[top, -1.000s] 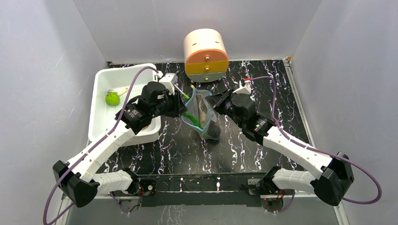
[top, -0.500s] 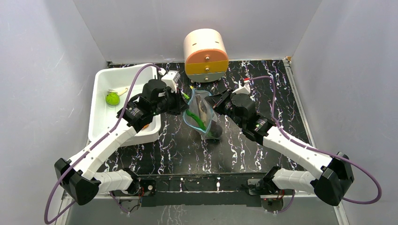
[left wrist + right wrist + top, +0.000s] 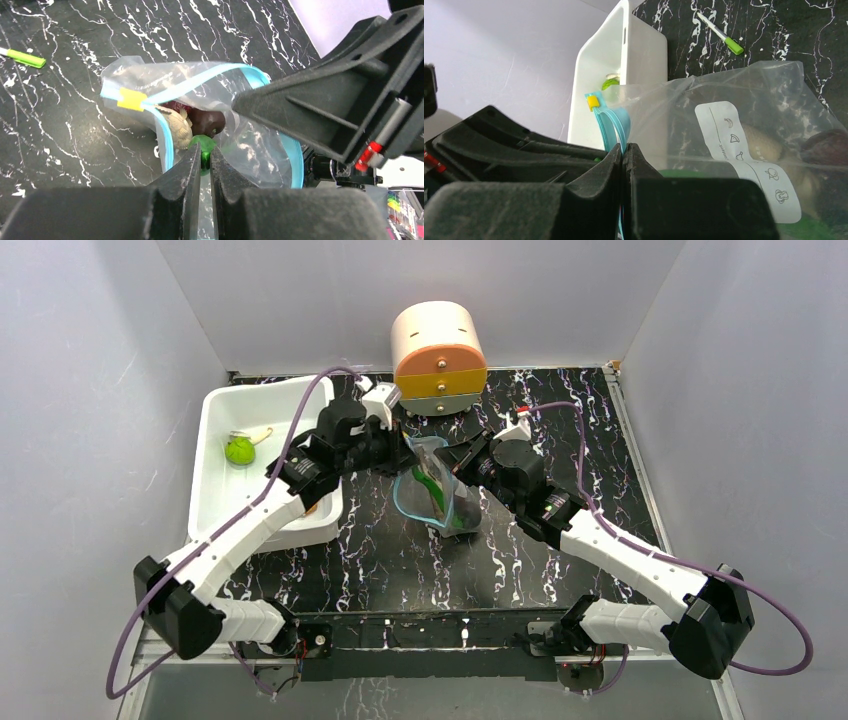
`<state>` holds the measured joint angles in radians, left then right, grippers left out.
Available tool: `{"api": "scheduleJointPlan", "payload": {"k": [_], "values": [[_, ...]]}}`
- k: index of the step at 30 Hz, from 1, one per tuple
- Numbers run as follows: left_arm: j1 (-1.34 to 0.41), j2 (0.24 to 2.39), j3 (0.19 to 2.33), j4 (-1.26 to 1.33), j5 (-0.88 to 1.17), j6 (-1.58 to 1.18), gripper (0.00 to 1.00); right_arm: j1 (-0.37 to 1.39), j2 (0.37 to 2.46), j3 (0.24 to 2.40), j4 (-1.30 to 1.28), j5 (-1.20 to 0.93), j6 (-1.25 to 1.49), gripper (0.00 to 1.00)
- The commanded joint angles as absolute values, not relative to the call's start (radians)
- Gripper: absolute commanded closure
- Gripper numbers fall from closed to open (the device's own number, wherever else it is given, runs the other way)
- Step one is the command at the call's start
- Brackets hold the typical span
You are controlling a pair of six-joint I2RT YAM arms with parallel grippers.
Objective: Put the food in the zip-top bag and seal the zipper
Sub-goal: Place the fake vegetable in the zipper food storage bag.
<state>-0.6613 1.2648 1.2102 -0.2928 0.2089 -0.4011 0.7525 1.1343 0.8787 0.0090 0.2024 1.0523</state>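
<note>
The clear zip-top bag (image 3: 447, 502) stands open mid-table, its teal zipper (image 3: 162, 95) with a yellow end tab (image 3: 131, 99) curving round the mouth. My right gripper (image 3: 452, 456) is shut on the zipper edge (image 3: 616, 122) and holds the mouth up. My left gripper (image 3: 404, 450) is shut on the green pepper (image 3: 206, 143) at the mouth, with the pepper (image 3: 430, 483) reaching down inside. The grey-brown fish (image 3: 176, 127) and dark ball (image 3: 207, 122) lie in the bag. The lime-green fruit (image 3: 238, 450) sits in the white tub (image 3: 215, 505).
A round cream and orange drawer unit (image 3: 438, 358) stands at the back. A white pen with a green tip (image 3: 22, 57) lies on the black marble table beyond the bag. The tub's wall (image 3: 634, 65) is to the left of the bag. Grey walls enclose three sides.
My left gripper has moved right and away from the tub, closing on the pepper at the bag's mouth. The bag's mouth has spread wider. The right gripper has held its place.
</note>
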Motion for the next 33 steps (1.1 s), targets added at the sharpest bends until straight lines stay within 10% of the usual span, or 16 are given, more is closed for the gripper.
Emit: {"api": "scheduleJointPlan", "payload": {"k": [1,11,21,33], "values": [[-0.666,1.325,1.293,-0.291,0.277,-0.354,0.94,0.756,1.118,0.899,0.068,0.176,1.044,1.0],[-0.666,1.418,1.317,-0.309,0.114,-0.316,0.87,0.755,1.106,0.891,0.075,0.131,1.036,1.0],[-0.666,1.395,1.467,-0.454,0.223,-0.35,0.26,0.755,1.096,0.906,0.026,0.198,1.016,1.0],[-0.663,1.244,1.413,-0.701,-0.036,-0.403,0.46,0.753,1.101,0.923,0.015,0.238,1.016,1.0]]}}
